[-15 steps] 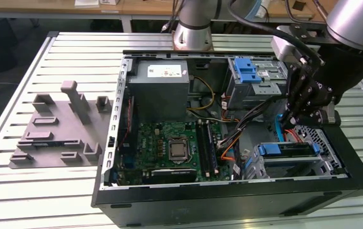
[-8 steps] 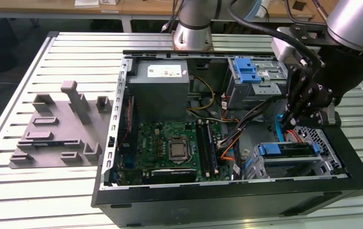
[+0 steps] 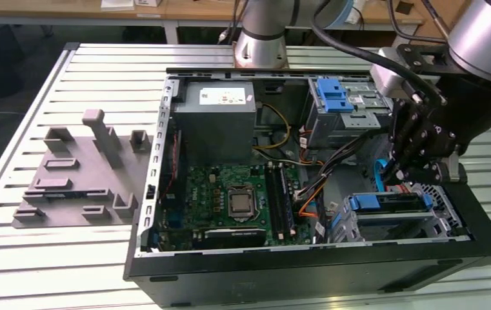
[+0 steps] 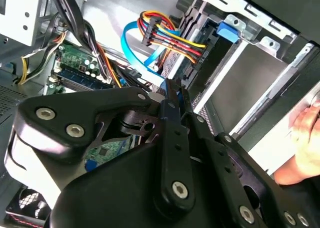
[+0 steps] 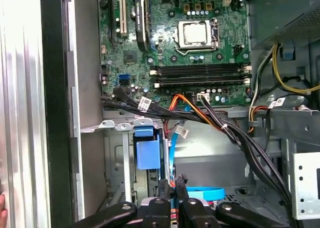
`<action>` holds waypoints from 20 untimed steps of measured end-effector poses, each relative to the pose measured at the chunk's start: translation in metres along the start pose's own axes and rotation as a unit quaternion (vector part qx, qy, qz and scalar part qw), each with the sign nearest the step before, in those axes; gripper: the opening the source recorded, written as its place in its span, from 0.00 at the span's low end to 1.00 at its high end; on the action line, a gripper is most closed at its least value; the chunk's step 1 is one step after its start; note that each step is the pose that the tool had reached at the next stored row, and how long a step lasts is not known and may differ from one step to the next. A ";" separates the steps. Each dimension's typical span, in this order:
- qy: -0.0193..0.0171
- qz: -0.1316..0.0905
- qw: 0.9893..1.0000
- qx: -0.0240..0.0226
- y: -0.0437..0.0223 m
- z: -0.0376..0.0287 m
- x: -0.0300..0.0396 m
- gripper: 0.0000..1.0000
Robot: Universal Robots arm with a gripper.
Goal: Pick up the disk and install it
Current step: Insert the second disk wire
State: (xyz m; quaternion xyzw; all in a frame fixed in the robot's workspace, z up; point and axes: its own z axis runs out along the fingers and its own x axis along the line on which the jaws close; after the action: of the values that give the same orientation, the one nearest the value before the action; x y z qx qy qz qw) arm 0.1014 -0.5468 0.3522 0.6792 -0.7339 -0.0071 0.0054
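Pincer: we see the pincer (image 3: pixel 402 177) inside the case (image 3: pixel 314 271), low down at the corner by the exterior view's right. Its fingers are almost together, with just a thin gap, and we see nothing held in them.
Pincer up close: in both wrist views the black tips (image 4: pixel 175 91) (image 5: pixel 172 203) sit just beside the disk's bay.
Disk: the disk (image 3: pixel 391 201) sits in a metal bay in that same corner of the case, close to the front wall. Its blue bracket shows at the top. In the second wrist view we see its flat grey side (image 4: pixel 250 73) in the bay.
Cables: a blue cable (image 3: pixel 381 169) curls inside the case, right by the pincer. Red, yellow and black wires (image 4: pixel 170 38) run near the disk.
Board: the green board (image 3: pixel 228 200) lies on the floor of the case, in the middle.
Grey box: it (image 3: pixel 219 106) sits at the back of the case.
Hand: a person's hand (image 4: pixel 305 133) rests on the table beside the case.
Table: the case stands on a ribbed table (image 3: pixel 56 258).
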 end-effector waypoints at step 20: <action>0.000 -0.011 1.000 0.003 -0.0027 0.0101 0.0076 0.16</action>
State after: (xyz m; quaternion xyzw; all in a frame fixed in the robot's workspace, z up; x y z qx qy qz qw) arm 0.1033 -0.5545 0.3421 0.6872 -0.7264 -0.0049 0.0034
